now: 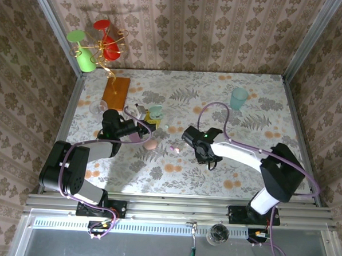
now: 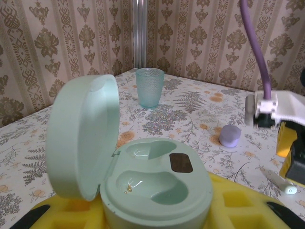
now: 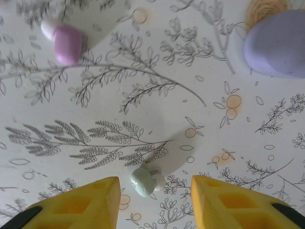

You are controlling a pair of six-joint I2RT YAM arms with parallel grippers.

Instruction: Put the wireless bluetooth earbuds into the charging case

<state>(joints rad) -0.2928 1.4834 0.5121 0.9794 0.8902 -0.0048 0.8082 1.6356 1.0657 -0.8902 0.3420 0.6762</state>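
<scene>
Hovering spread over the mint bud (image 3: 143, 182), the right hand (image 3: 153, 191) should next pinch it and seat it in the open case (image 2: 157, 183) the left hand (image 2: 152, 215) clamps.

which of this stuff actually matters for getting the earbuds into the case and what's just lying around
For the job:
- mint charging case, lid open
- mint earbud
- second mint earbud

Just lying about:
- pink earbud
- teal cup
- lilac pebble, perhaps a spare case
- wooden board
- green glass
- red glass
</scene>
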